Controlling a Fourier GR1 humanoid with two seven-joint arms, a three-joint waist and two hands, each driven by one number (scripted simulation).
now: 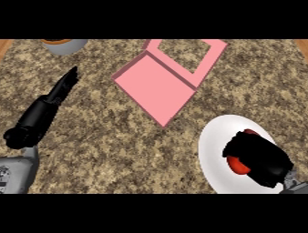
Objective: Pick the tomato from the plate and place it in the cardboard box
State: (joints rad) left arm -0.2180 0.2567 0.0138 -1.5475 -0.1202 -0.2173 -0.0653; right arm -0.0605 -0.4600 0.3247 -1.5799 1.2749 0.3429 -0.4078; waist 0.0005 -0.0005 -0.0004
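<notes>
Red tomato (pixel 236 164) on plate (pixel 214 141), right hand (pixel 258 157) curled round it; box (pixel 166 75) apart; left hand (pixel 62 86) fingers straight.

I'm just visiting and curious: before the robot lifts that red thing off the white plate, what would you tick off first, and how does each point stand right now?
1. Right hand curled over the tomato: ok.
2. Tomato held all round: cannot tell, the hand hides most of it.
3. Tomato above the plate, not yet lifted away: ok.
4. Pink box open, with its flap lying flat toward the plate: ok.
5. Counter between plate and box free of things in the way: ok.
6. Left hand fingers straight, far off at the view's left, out of the path: ok.
</notes>
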